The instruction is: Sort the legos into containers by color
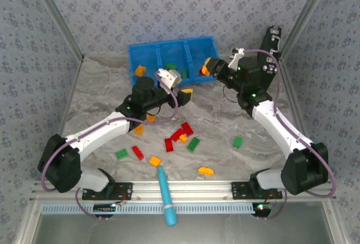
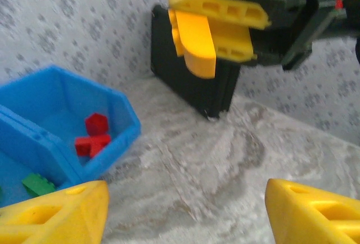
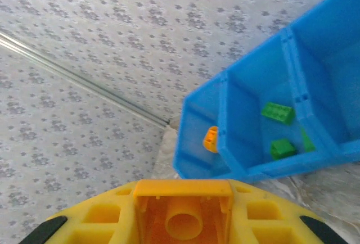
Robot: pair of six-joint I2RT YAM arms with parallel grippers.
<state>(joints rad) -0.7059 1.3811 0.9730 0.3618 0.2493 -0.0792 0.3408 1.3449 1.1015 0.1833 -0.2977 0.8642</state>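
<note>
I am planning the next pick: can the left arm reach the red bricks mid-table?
Probably yes: the left gripper is open, and the red bricks lie uncovered on the table near it, with nothing between.

Markings, lettering, brands, numbers, signs: I can read none. The tray (image 1: 131, 58) has plain blue walls with no label I can make out. The bricks (image 1: 183, 132) are plain coloured plastic, too small for me to tell whether the studs carry any stamp. The wallpaper (image 1: 169, 2) has a repeating small floral print, not characters.
</note>
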